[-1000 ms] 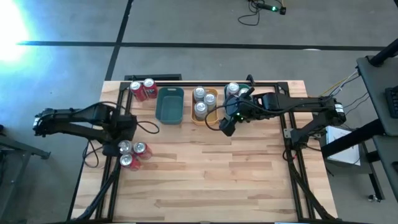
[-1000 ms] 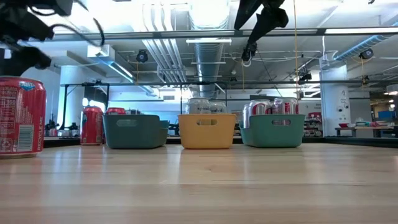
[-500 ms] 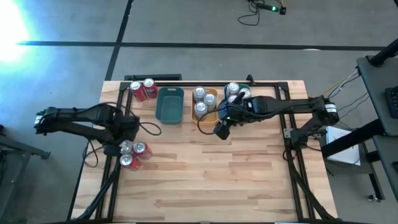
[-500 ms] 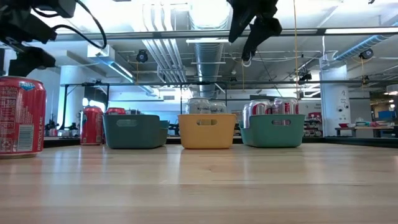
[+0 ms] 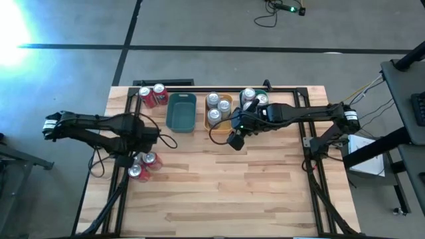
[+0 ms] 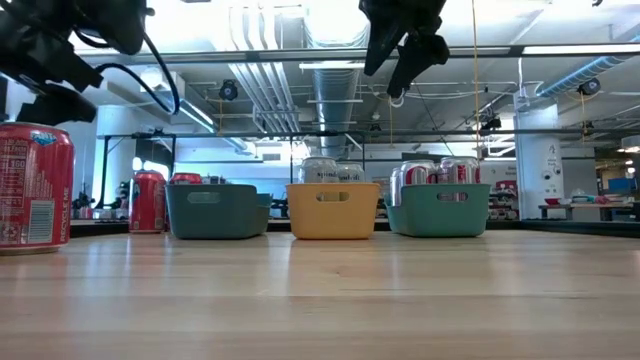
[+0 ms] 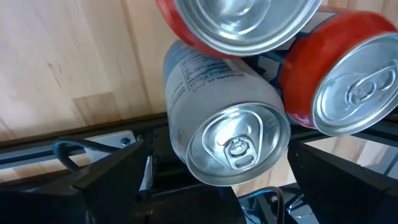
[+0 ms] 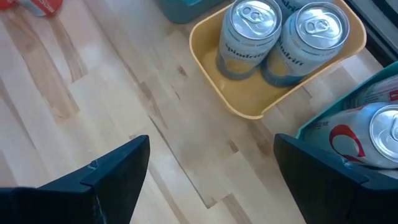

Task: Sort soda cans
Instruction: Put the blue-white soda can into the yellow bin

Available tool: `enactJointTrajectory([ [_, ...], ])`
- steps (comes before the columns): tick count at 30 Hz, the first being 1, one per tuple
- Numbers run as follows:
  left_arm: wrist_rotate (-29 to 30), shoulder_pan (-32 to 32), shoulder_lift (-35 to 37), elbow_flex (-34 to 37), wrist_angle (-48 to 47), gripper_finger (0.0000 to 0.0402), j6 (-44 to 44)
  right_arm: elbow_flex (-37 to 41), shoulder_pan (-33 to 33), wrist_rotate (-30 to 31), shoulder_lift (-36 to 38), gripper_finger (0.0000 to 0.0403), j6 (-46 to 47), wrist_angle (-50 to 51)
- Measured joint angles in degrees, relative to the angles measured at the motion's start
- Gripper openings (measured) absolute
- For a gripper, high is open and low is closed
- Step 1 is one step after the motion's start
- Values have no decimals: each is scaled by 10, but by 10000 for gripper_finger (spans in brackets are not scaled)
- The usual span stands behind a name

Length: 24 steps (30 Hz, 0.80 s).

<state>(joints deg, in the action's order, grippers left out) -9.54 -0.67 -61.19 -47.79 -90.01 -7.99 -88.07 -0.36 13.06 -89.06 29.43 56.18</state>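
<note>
The wooden table (image 5: pixel 219 192) is seen from above with three trays along its far edge: a dark teal tray (image 5: pixel 181 111), empty as far as can be seen, a yellow tray (image 5: pixel 226 125) holding three silver cans (image 5: pixel 213 114) and a teal tray (image 6: pixel 440 210) at about three o'clock from it holding red-and-white cans. Two red cans (image 5: pixel 152 95) stand at nine o'clock from the dark tray. The left gripper (image 5: pixel 143 141) is held directly above a cluster of loose cans (image 5: pixel 142 166) near the left edge; its fingers (image 7: pixel 106 177) are spread wide around a silver-grey can (image 7: pixel 227 134), which stands upright, its long axis pointing at the wrist camera. The descent is judged to be straight down. The right gripper (image 5: pixel 234 139) is hung at six o'clock from the yellow tray, wide and empty.
</note>
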Motion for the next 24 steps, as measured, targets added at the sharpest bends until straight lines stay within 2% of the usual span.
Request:
enactJointTrajectory([
  [13,6,0,-64,-1,24,370,29,0,0,0,0,332,-5,0],
  [24,24,-1,-83,-1,87,333,109,0,0,0,1,341,-20,6],
])
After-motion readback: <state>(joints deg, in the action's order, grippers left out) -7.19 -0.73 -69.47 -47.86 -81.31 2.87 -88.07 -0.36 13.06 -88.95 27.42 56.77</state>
